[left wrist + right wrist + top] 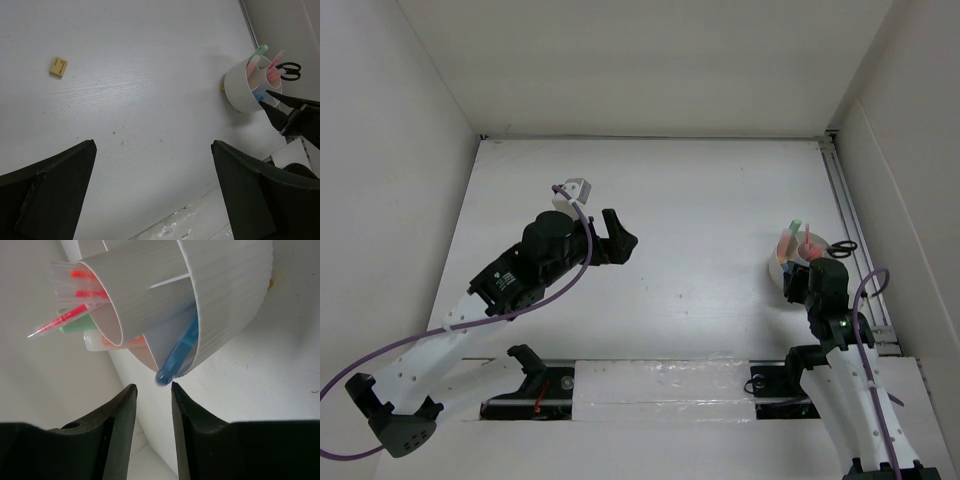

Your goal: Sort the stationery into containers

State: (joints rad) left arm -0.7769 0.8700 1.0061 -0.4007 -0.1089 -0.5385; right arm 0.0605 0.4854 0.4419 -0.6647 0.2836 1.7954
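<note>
Pens (pixel 274 61) and markers (pixel 182 347) sit in the cup (pixel 240 90), the yellow piece (pixel 58 67) lies unsorted on the surface (pixel 150 90), and the left pincer (pixel 153 147) and right pincer (pixel 152 390) are spread, empty.

Soft, even light fills the overhead view, leaving only faint shadows on the white table (pixel 720 200). Ahead of the left gripper (pixel 154 145) the surface is bright, while its black fingers (pixel 50 200) lose all detail. Just beyond the right gripper (pixel 153 386), the blue marker (pixel 181 351) tip blurs, though the cup (pixel 225 290) stays sharp.
</note>
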